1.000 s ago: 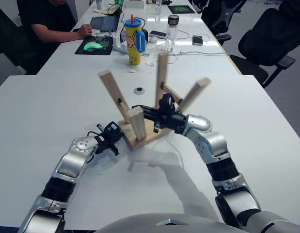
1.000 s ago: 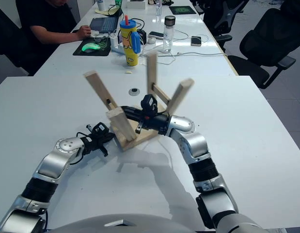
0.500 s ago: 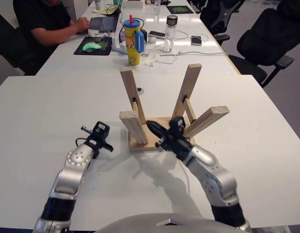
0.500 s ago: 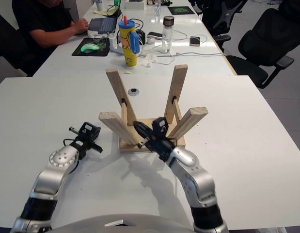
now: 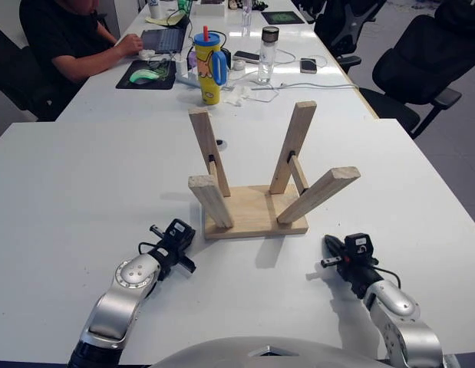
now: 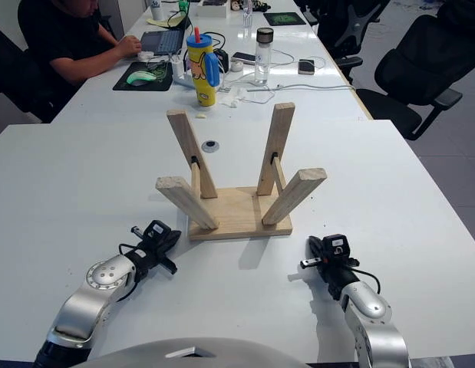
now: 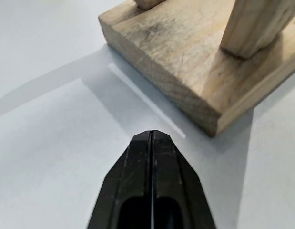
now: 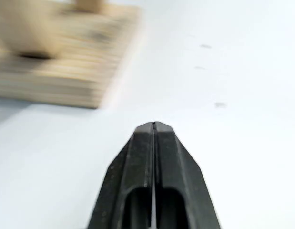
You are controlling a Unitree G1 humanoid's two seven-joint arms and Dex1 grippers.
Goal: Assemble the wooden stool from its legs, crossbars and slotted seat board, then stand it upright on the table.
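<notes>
1. White tabletop [image 5: 76, 192] takes up the near ground, and both arms rest low on it.
2. Nearest on the left, the left gripper [image 7: 151, 136] lies just short of the stool's near-left corner. Its jaws are pressed together on nothing, and its tip is not touching the wood.
3. On the right, the right gripper [image 8: 153, 125] sits near the stool's near-right corner. Its jaws are likewise closed and empty, with a strip of bare table between it and the board.
4. Between and just beyond them the wooden stool [image 5: 256, 184] stands upside down, with its seat board [image 5: 256, 215] flat on the table.
5. Four legs rise from the board and splay outward: near-left leg [image 5: 212, 201], near-right leg [image 5: 318, 195], far-left leg [image 5: 208, 149] and far-right leg [image 5: 294, 146].
6. A thin crossbar [image 5: 300, 175] shows beside the far-right leg.
7. Behind the stool a small round grommet [image 6: 211, 146] sits in the tabletop.
8. Farther off, a second table holds a yellow cup [image 5: 209, 70] with a blue handle, a clear bottle [image 5: 267, 55], a laptop [image 5: 162, 38] and a phone [image 5: 308, 66].
9. Black office chairs [image 5: 421, 69] stand at the far right.
</notes>
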